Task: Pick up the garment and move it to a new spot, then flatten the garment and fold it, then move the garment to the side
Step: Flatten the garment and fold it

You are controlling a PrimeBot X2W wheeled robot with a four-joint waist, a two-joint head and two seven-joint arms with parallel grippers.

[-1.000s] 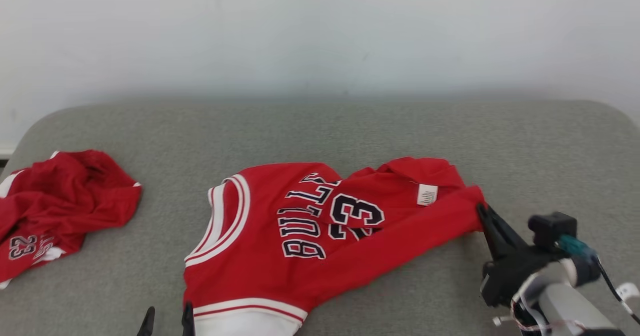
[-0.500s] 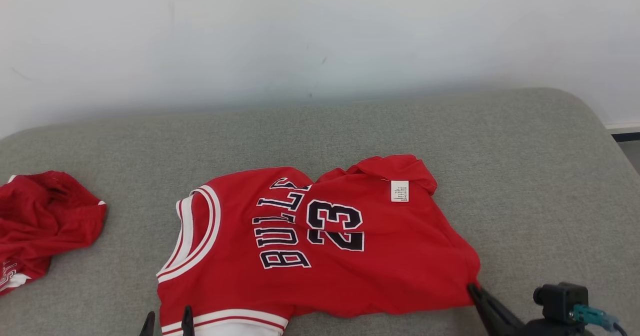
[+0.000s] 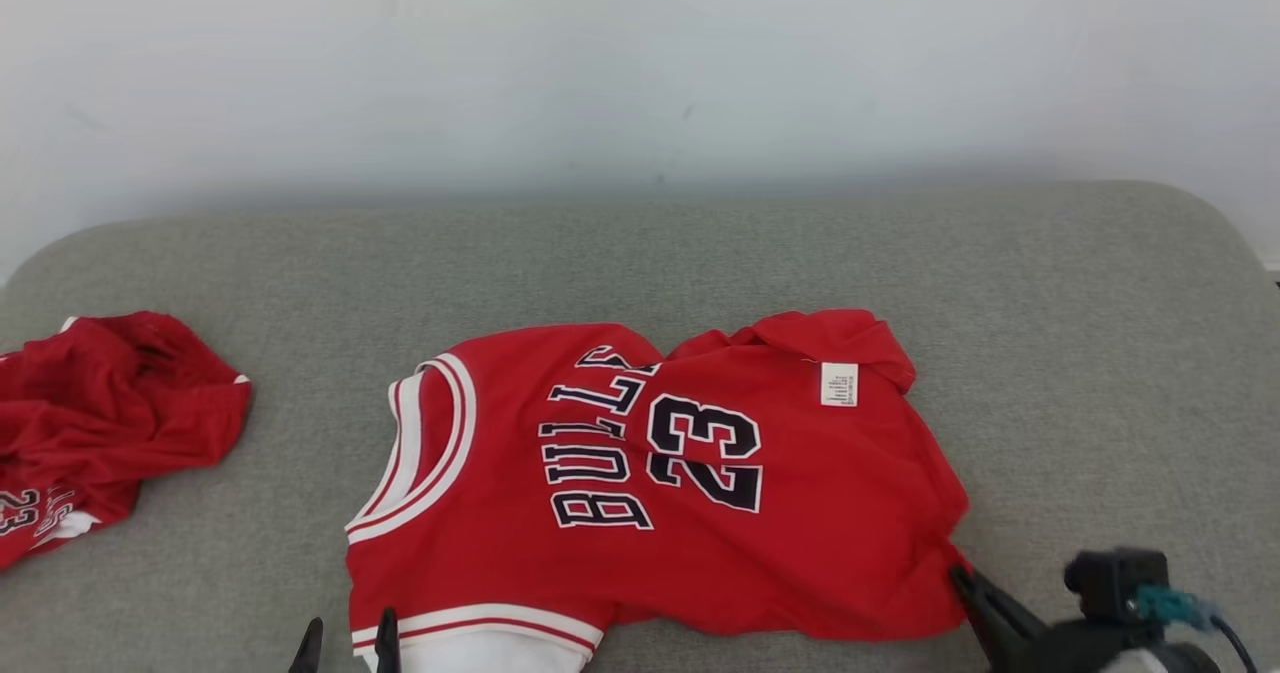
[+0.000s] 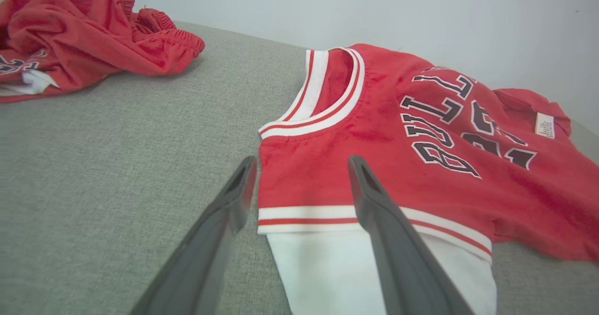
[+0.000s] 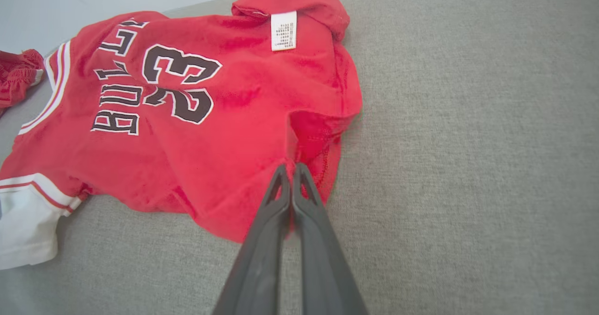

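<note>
Jersey: a red jersey [image 3: 650,483] with "BULLS 23" on it lies spread on the grey counter [image 3: 1080,353], collar toward the robot's left, with a white sleeve at the near edge.
Tag: a white tag [image 3: 838,384] sits on the folded-over far right corner.
Right pincer: the right pincer [image 5: 291,167] is closed tight, with the jersey's near right hem corner pinched between its tips.
Right arm pose: low over the counter, it reaches in from the lower right, fingers pointing up and left at the cloth.
Left pincer: the left pincer [image 4: 302,160] is spread wide and grips nothing. One finger is over the sleeve's striped cuff, the other just off the jersey's edge.
Other cloth: a crumpled red garment [image 3: 110,413] lies well apart at the far left.
</note>
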